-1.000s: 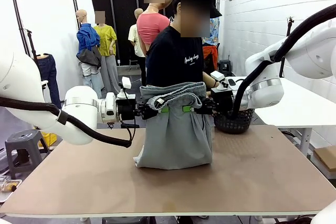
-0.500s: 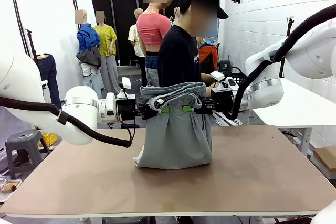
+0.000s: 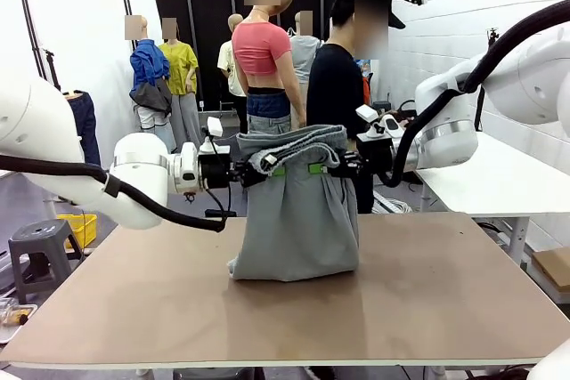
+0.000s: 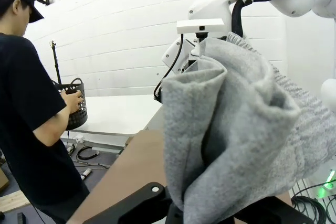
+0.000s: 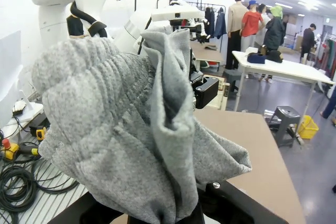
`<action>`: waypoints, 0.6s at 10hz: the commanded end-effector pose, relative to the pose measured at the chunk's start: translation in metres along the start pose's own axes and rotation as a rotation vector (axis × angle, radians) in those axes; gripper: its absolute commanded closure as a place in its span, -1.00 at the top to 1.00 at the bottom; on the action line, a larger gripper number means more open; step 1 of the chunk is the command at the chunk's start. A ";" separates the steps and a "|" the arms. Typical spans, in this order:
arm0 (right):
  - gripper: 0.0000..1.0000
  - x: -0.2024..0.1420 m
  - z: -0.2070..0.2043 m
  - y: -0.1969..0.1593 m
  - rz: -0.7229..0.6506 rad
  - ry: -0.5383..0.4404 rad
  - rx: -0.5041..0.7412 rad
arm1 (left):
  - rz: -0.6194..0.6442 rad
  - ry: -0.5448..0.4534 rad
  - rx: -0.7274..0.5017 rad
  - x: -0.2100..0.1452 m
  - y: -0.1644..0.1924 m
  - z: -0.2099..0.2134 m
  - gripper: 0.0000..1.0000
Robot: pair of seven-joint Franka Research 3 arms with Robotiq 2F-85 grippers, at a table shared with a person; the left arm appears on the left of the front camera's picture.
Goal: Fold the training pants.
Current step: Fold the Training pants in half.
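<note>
Training pants (image 3: pixel 297 211) hang between arms, hem resting on table (image 3: pixel 445 282). Left gripper (image 3: pixel 254 171) clamped on waistband, right gripper (image 3: pixel 343 166) clamped on opposite side. You keep both level, lift evenly, lay cloth flat, avoid bunching at hem.

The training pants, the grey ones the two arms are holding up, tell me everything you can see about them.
The light grey soft jersey training pants hang in the air above the middle of the brown table, with the gathered elastic waistband bunched and ribbed along the top. The left pincer and the right pincer are each shut on one end of the waistband. The fabric falls in loose vertical folds, and the lower end rests crumpled on the tabletop, with a corner poking out at the bottom left.
</note>
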State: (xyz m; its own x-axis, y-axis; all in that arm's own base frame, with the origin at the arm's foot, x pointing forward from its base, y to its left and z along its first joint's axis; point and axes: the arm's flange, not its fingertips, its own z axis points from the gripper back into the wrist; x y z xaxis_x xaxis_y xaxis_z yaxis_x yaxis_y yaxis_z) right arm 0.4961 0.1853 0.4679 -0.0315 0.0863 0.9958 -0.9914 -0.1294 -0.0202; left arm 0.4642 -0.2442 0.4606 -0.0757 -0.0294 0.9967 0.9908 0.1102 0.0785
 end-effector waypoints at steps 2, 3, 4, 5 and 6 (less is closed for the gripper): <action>-1.00 0.035 -0.001 -0.051 -0.006 0.006 -0.053 | -0.010 0.008 -0.005 0.035 0.050 -0.007 -1.00; -1.00 0.048 -0.002 -0.068 0.010 0.007 -0.060 | -0.022 0.010 0.003 0.052 0.068 -0.010 -1.00; -1.00 0.060 -0.004 -0.083 0.017 0.014 -0.063 | -0.030 0.018 0.005 0.070 0.085 -0.013 -1.00; -1.00 0.071 -0.006 -0.101 0.022 0.023 -0.069 | -0.040 0.015 0.018 0.090 0.104 -0.015 -1.00; -1.00 0.082 -0.006 -0.117 0.034 0.027 -0.081 | -0.071 0.017 0.037 0.105 0.120 -0.020 -1.00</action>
State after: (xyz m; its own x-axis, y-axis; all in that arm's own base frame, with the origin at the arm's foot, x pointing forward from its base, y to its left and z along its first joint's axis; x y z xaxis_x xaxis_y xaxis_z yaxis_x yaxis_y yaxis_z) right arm 0.5870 0.2001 0.5476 -0.0817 0.0844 0.9931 -0.9954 -0.0577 -0.0770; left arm 0.5564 -0.2413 0.5552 -0.1364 -0.0500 0.9894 0.9790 0.1458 0.1423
